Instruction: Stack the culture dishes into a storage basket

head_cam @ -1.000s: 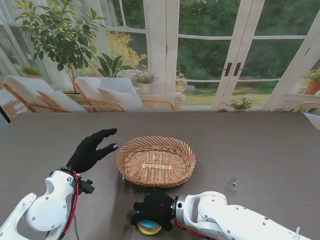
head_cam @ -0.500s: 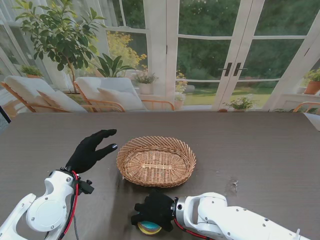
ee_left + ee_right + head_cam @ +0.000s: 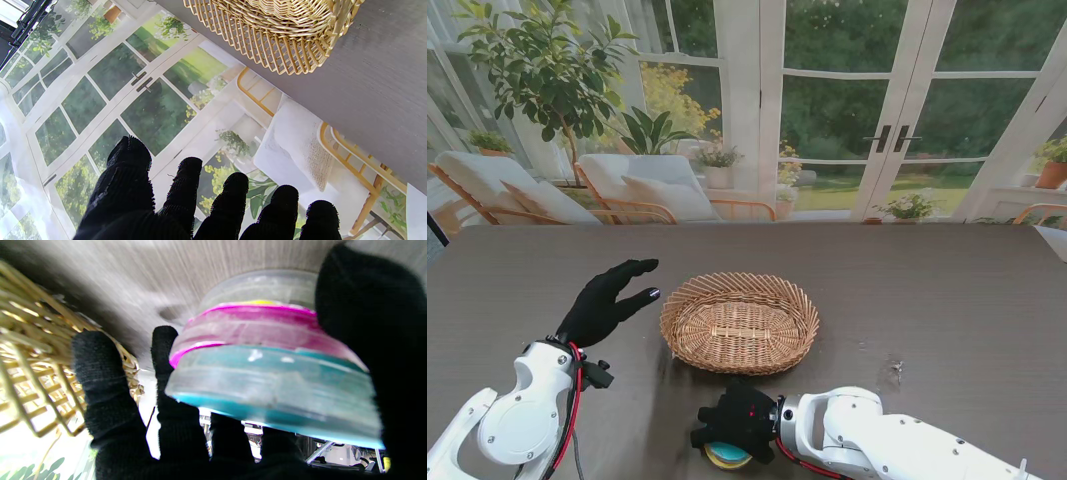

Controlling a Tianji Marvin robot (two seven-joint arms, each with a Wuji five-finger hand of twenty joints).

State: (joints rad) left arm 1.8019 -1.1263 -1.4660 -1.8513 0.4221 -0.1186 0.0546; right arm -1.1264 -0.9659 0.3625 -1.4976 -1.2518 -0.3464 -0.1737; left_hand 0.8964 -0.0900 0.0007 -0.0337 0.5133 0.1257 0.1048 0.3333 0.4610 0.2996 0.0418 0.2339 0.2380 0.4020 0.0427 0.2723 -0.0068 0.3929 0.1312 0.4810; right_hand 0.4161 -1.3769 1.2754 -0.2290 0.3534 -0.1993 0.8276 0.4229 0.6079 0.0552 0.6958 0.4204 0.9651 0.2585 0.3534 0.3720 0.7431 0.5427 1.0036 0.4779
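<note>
A wicker storage basket (image 3: pixel 740 322) sits near the middle of the dark table (image 3: pixel 947 300), nothing visible inside it. At the table's near edge, just in front of the basket, the right hand (image 3: pixel 737 418) covers a stack of culture dishes (image 3: pixel 726 455), its black-gloved fingers (image 3: pixel 100 380) wrapped around the teal, pink and clear layers (image 3: pixel 267 366). The left hand (image 3: pixel 607 300) hovers off the basket's left rim, toward the table's left side, holding nothing, fingers (image 3: pixel 186 193) spread and extended.

No readable text, labels or numbers.
</note>
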